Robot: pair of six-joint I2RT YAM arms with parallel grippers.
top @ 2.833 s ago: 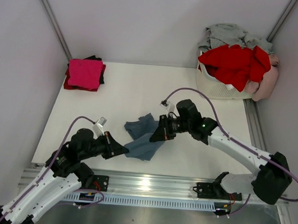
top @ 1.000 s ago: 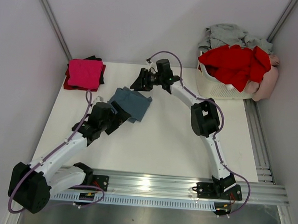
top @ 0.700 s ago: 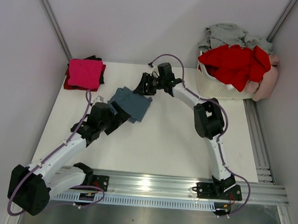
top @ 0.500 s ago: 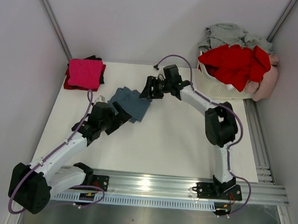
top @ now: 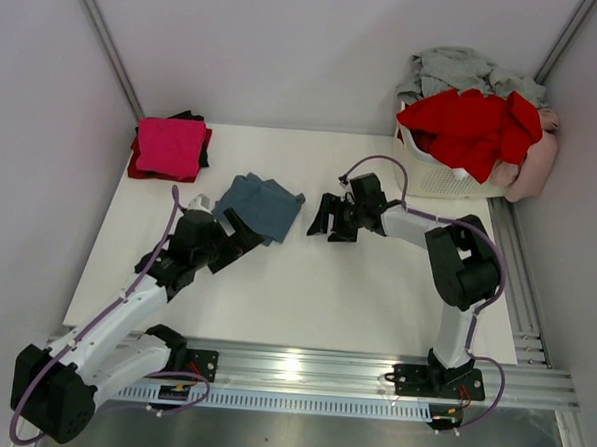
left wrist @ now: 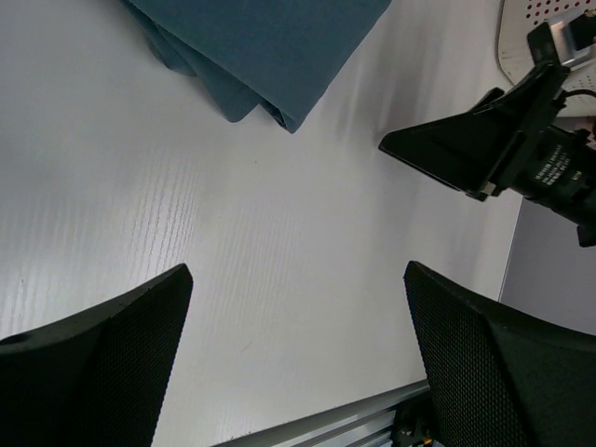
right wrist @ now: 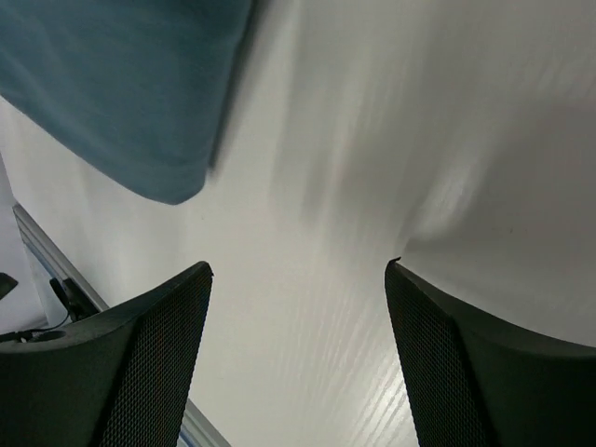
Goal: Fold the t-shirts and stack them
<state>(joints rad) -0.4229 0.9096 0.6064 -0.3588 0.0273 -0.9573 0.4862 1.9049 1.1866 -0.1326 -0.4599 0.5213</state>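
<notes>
A folded slate blue-grey t-shirt [top: 262,204] lies flat left of the table's centre; it also fills the top of the left wrist view [left wrist: 261,47] and the top-left corner of the right wrist view [right wrist: 112,84]. My left gripper [top: 240,230] [left wrist: 296,279] stands open just off the shirt's near-left edge, with only bare table between its fingers. To the shirt's right my right gripper [top: 323,217] [right wrist: 296,270] is open over bare table, a little apart from the cloth. A folded magenta t-shirt [top: 169,144] tops a small stack at the far left corner.
A white slatted basket [top: 431,175] stands at the far right corner, heaped with a red t-shirt [top: 469,127], a grey one [top: 455,66] and a pale pink one [top: 540,161]. A metal rail [top: 301,369] runs along the near edge. Walls close in on three sides.
My right gripper has left the shirt's far edge, swung back to its right side and opened wider. The left gripper has moved toward the table's far side. The folded shirt stays put.
</notes>
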